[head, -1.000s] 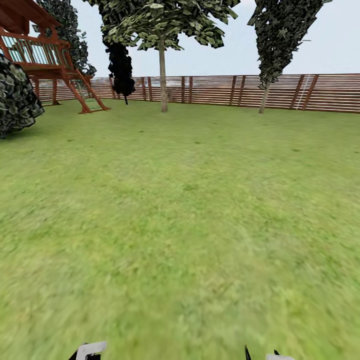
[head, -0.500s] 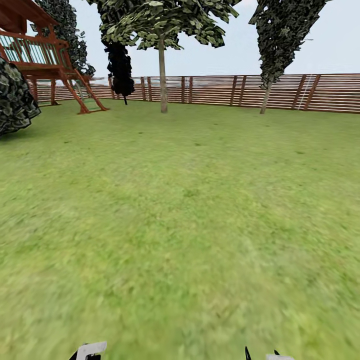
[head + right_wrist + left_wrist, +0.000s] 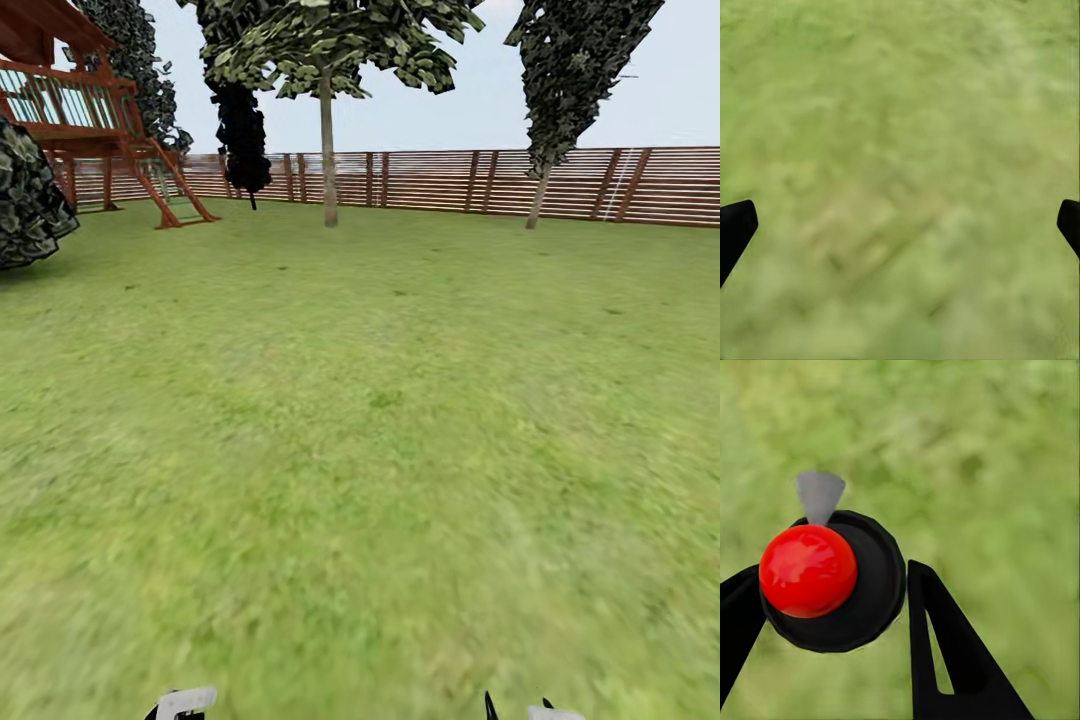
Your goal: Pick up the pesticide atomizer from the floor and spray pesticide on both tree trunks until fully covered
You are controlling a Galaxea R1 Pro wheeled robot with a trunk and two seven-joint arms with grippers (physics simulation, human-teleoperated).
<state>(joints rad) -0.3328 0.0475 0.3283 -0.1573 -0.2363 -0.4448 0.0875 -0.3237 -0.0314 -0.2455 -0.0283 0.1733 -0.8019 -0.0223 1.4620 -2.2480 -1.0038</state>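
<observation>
Now the left gripper (image 3: 832, 607) is closed on the pesticide atomizer (image 3: 832, 581), above the grass (image 3: 990, 472). The right gripper (image 3: 900, 225) is open wide. Two trees (image 3: 328, 110) stand far ahead by the wooden fence (image 3: 430, 180).

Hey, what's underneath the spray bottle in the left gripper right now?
Below the pesticide atomizer, held between the left gripper's jaws, the left wrist view shows blurred green grass. The patch straight beneath the bottle is covered by its black body and red spot.

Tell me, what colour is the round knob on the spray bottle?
Shiny red knob, clearest in the left wrist view.
</observation>
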